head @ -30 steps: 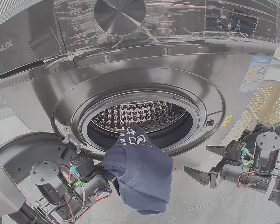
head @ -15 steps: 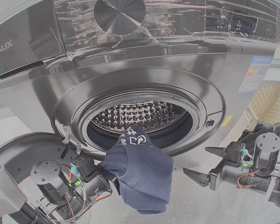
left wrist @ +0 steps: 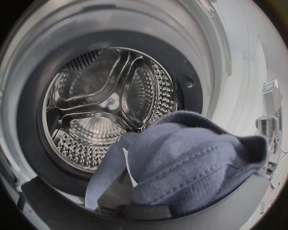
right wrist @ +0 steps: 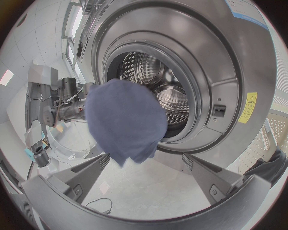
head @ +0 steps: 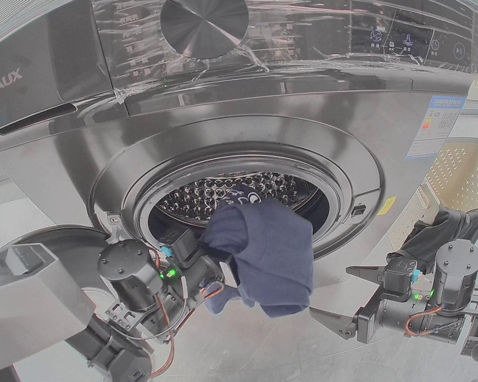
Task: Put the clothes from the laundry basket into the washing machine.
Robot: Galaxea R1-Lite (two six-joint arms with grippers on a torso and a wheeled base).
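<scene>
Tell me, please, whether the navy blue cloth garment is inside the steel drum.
Not yet: the navy blue cloth garment hangs from the left gripper at the steel drum's mouth, mostly outside.

left fingers [left wrist: 115,194] mostly under navy garment [head: 271,254]

Head above, wrists near shared drum [head: 193,196]

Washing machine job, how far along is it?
Done: nothing, the steel drum looks empty. In hand: the left gripper holds a navy blue garment at the drum's mouth, not yet released. Left: a black garment lies in the cream plastic laundry basket; the right gripper hangs open and empty.
</scene>
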